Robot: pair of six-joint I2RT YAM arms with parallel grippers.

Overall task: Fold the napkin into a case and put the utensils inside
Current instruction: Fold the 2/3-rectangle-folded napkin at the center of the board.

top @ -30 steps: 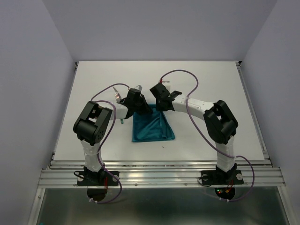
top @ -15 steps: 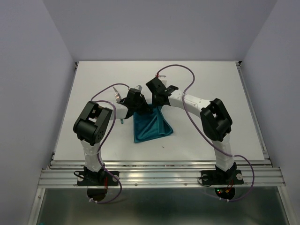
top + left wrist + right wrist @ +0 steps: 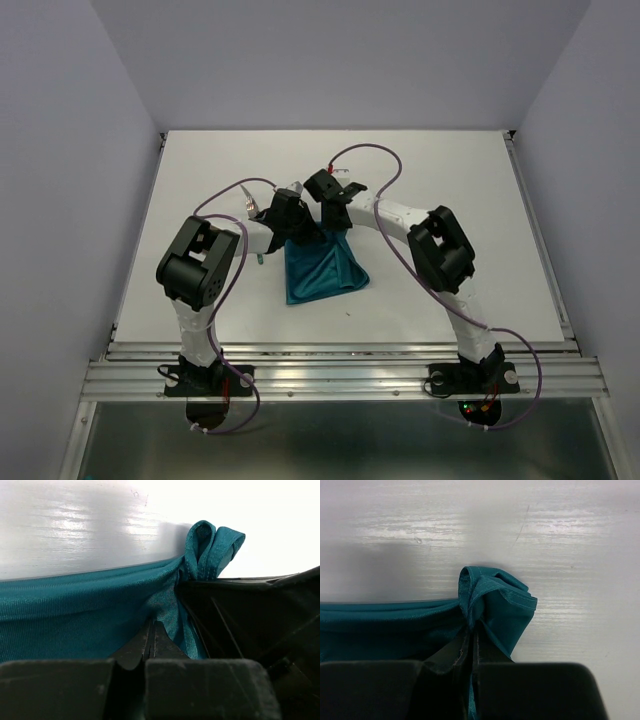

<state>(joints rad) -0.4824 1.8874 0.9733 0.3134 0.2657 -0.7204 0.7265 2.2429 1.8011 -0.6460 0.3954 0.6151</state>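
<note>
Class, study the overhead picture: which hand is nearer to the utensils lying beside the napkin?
Left. The left hand grips the napkin's far edge just right of the utensils. The right hand grips that edge further right, beyond the left hand.

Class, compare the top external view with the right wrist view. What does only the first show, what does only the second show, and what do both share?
Only the top view shows the left arm, the right arm, the whole table and most of the napkin. Only the wrist view shows, close up, the napkin's bunched corner pinched in the closed right fingers. Both show the teal napkin, the white table and the right fingers.
</note>
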